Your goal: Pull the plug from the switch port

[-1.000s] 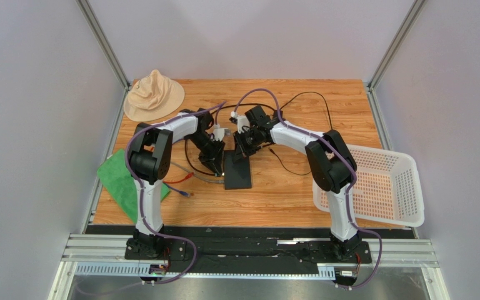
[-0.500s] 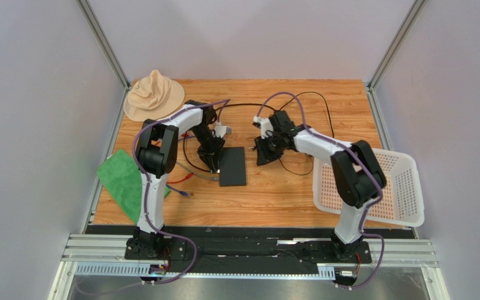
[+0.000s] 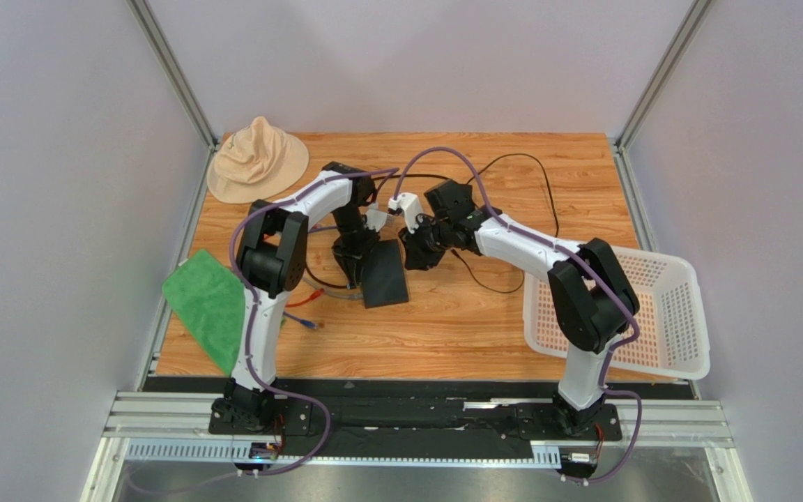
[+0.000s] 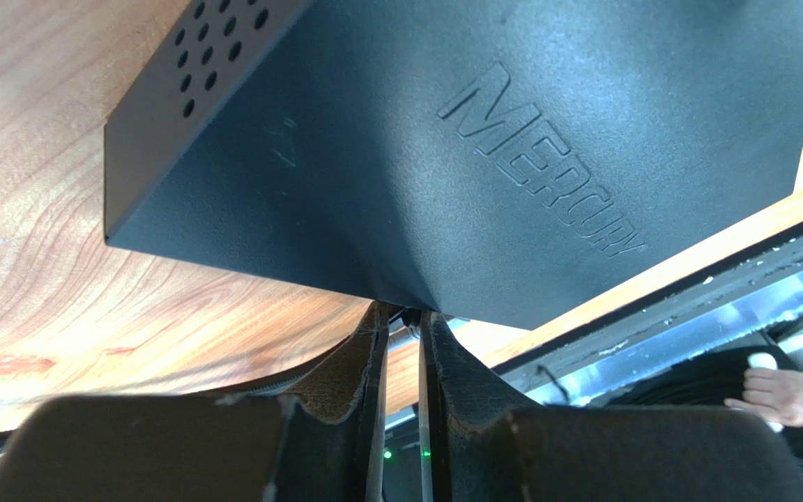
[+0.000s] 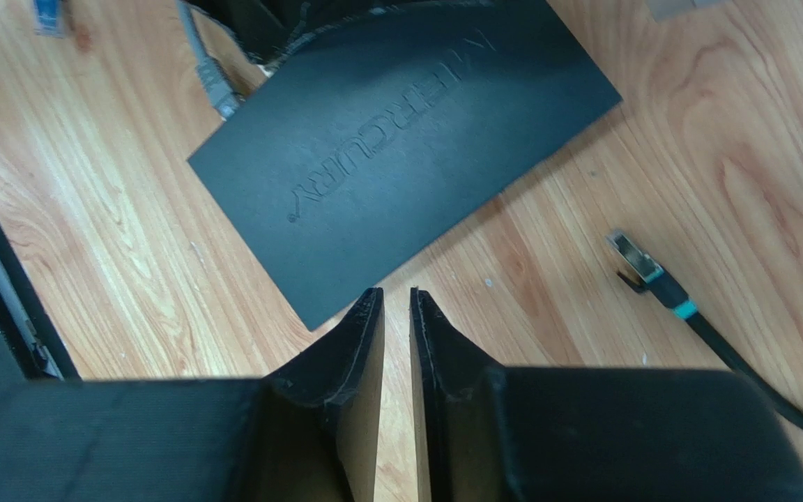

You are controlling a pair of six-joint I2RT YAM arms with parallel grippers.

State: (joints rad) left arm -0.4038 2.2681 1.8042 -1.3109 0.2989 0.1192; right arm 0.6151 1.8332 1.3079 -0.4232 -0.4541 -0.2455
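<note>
Black switch [image 3: 385, 274], plug [image 5: 636, 258] lying apart, unplugged

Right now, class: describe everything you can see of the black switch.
The switch is a flat, matte-black rectangular box with MERCURY embossed on top and vent holes in one side. It lies skewed on the wooden table. The left claw meets one edge; the sockets are out of sight.

The switch [image 4: 458, 157] runs off the left wrist view's top edge.
</note>
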